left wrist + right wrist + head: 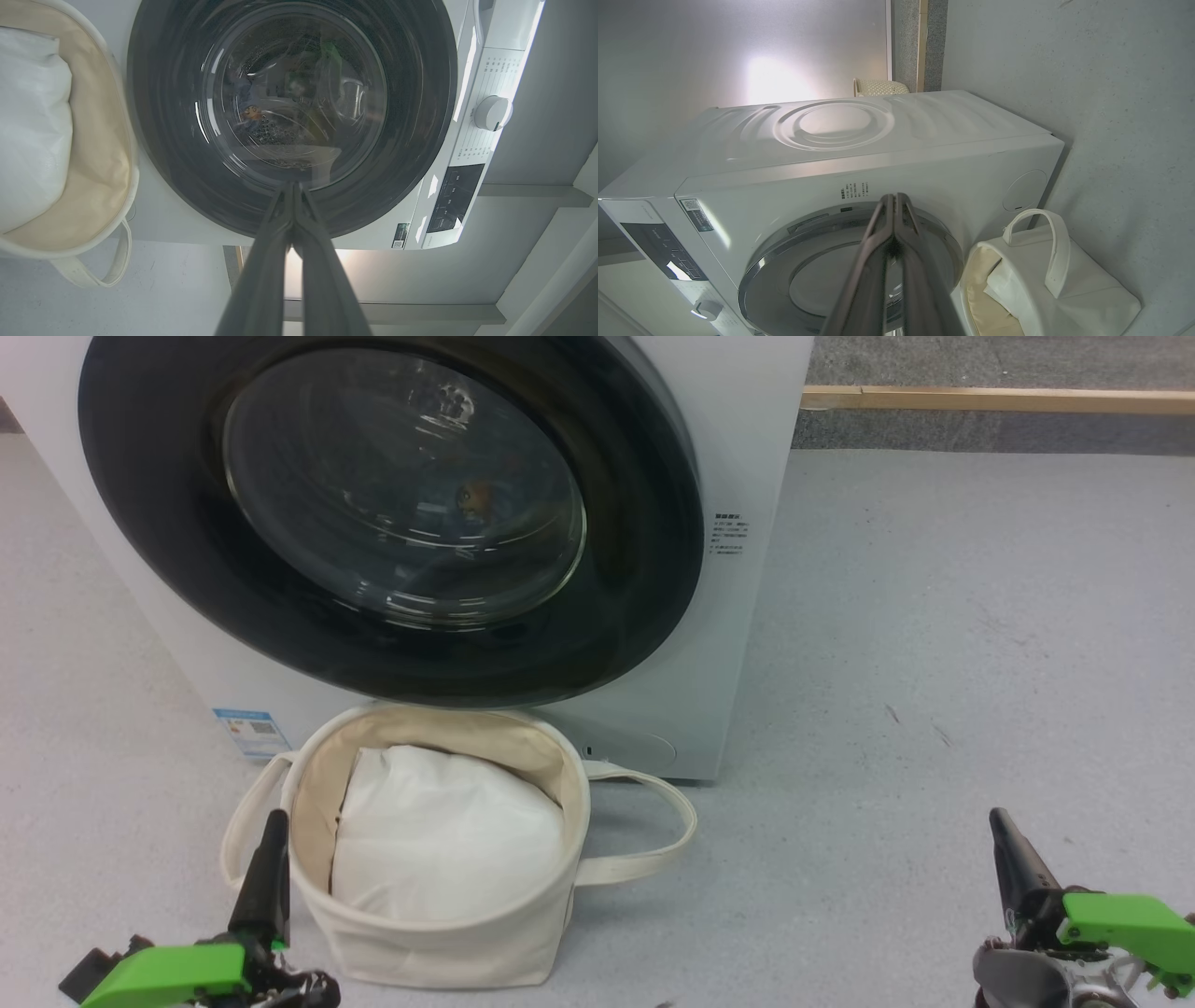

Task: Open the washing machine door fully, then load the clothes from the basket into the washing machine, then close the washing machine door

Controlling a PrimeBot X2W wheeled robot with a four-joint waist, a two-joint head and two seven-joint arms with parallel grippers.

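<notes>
Both pairs of fingers are pressed together and empty. My left gripper (274,821) sits at 9 o'clock of the basket (448,943), just beside its strap handle (241,807). My right gripper (999,819) is well apart at 3 o'clock.

That strap worries me: a careless lift of the left arm could hook the loop and tip the basket. The basket stands on the floor (934,663) at 6 o'clock under the washing machine door (392,518), so a swinging door might clip its rim.

The clothes (471,497), I judge, are the orange-brown speck behind the glass; too little shows to tell how they lie. In the basket I see a white cloth pad (448,831), and grabbing that would be a mistake.

The door lies shut, flat on the washing machine (747,476), with its glass facing me. Being round, it has no long axis.
</notes>
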